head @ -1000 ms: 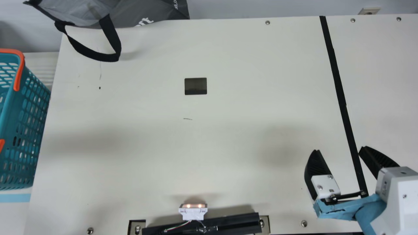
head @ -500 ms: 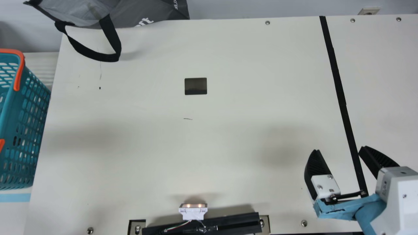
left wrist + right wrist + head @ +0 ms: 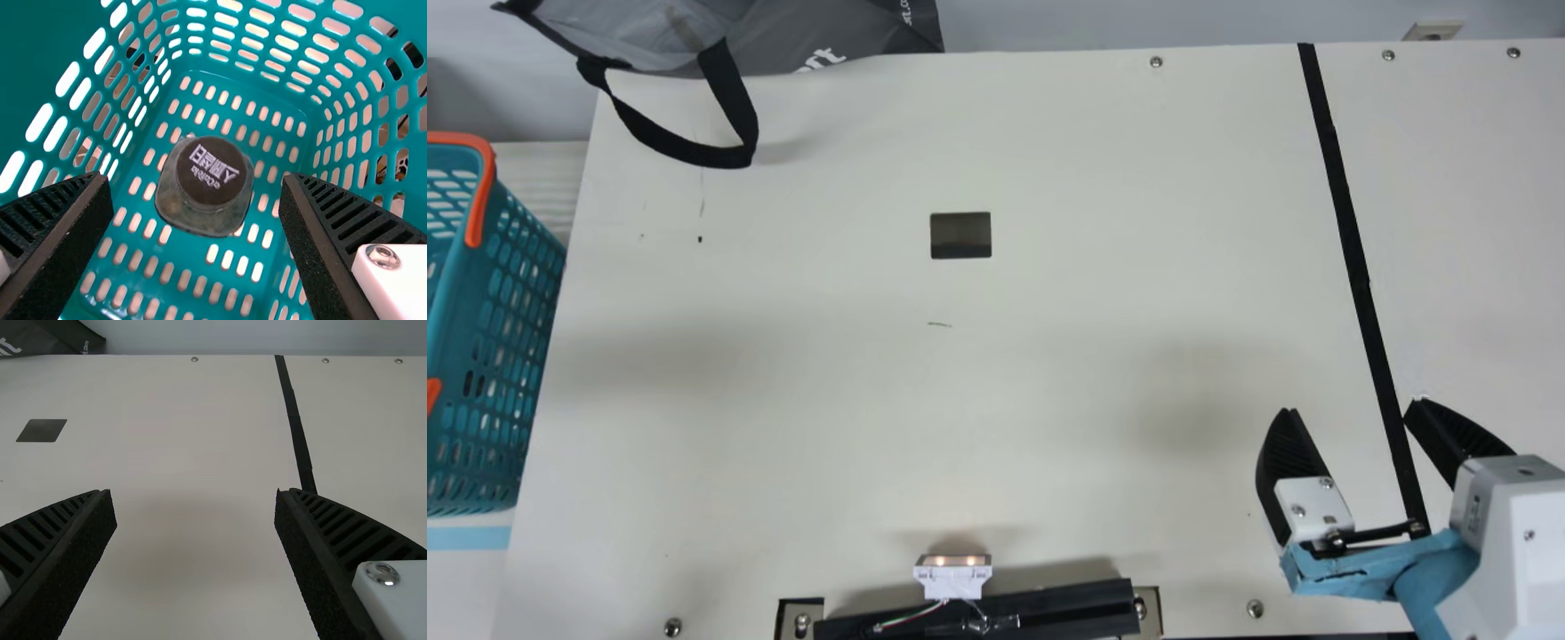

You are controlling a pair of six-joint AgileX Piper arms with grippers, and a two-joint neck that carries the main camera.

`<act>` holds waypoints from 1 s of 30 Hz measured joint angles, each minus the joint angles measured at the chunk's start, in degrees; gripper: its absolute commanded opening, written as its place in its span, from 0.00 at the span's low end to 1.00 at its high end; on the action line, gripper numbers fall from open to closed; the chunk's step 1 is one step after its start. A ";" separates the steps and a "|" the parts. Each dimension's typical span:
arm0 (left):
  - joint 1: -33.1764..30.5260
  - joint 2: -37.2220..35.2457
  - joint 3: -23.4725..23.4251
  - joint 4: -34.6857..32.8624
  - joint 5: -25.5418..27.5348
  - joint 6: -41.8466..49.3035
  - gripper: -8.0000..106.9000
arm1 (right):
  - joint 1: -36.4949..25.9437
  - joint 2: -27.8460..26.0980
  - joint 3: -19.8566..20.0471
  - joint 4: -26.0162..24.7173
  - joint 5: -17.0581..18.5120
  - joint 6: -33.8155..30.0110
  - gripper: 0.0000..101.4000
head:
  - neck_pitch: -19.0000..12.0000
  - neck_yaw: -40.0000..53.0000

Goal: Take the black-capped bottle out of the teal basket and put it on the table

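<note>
Cream counter [image 3: 996, 400]. My left jaws and right jaws: wide, empty. Depth uncertain; centre left pair over black-capped bottle [image 3: 175, 208], lower straight, grip below cap [image 3: 212, 177].

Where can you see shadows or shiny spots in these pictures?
Main view: broad soft shadows on the table, a faint one beside the bag strap, two glowing lights on the white module; left wrist view: a glint on a screw, bright slots in the basket; right wrist view: a soft dim patch beyond the right pincer.
</note>
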 measured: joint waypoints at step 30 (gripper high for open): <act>-1.80 4.09 -1.91 0.35 -1.84 -0.13 1.00 | 0.00 0.00 0.00 -0.06 0.00 0.00 0.90 | 0.00 -0.29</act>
